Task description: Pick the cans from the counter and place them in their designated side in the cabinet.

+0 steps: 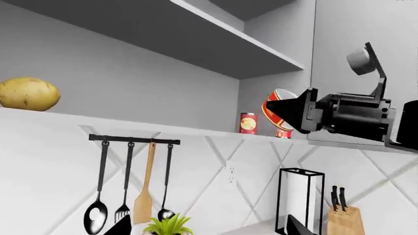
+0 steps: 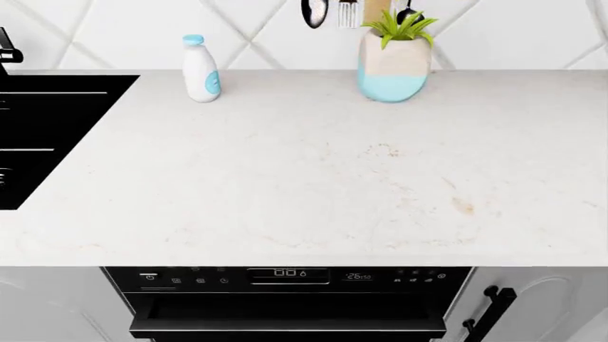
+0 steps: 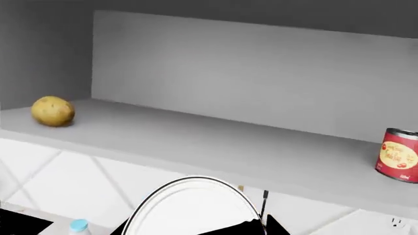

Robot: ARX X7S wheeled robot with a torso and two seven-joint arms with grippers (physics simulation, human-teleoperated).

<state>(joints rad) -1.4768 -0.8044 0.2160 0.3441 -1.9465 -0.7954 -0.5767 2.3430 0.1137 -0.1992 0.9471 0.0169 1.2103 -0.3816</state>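
The taller red can with the yellow label [image 1: 248,123] [image 3: 398,155] stands upright at the right end of the cabinet shelf [image 1: 58,117] [image 3: 196,142]. My right gripper [image 1: 291,111] [image 3: 196,229] is shut on the squat red-and-white can [image 1: 275,108], holding it tilted just in front of the shelf edge, beside the taller can. That can's pale metal top [image 3: 189,208] fills the lower part of the right wrist view. My left gripper [image 1: 209,230] is open and holds nothing, well below the shelf. The counter [image 2: 304,178] carries no cans, and neither gripper shows in the head view.
A potato [image 1: 27,94] [image 3: 52,111] lies at the shelf's left end. Utensils [image 1: 130,181] hang under the cabinet, with a knife block [image 1: 344,218] and a black wire holder [image 1: 300,200] to the right. A white bottle [image 2: 201,68], a potted plant [image 2: 395,57] and a sink [image 2: 48,121] are on the counter.
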